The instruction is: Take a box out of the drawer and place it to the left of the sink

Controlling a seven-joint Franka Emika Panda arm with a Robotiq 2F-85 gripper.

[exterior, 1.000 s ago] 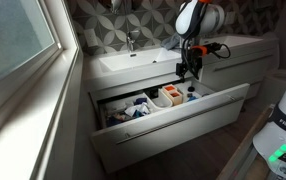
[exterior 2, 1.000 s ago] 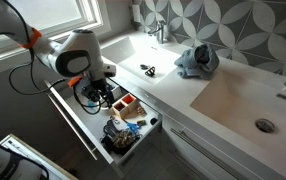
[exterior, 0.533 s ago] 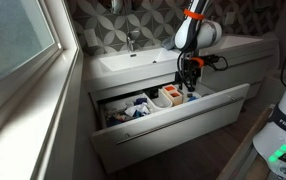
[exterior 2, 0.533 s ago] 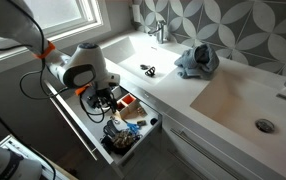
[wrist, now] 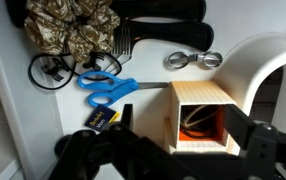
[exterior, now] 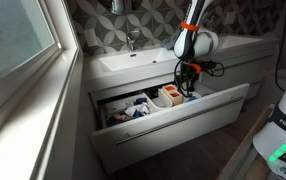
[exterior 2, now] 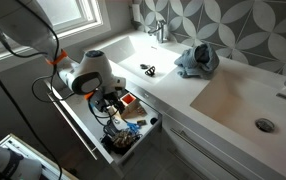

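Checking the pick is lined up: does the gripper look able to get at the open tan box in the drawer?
Probably yes. The drawer is pulled open, and the gripper hangs above it, jaws open to either side of the tan box. Nothing covers it, and the blue scissors lie beside it.

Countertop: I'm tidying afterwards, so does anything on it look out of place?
A crumpled blue-grey cloth lies bunched on the white countertop, and a small dark tangled item lies loose nearby.
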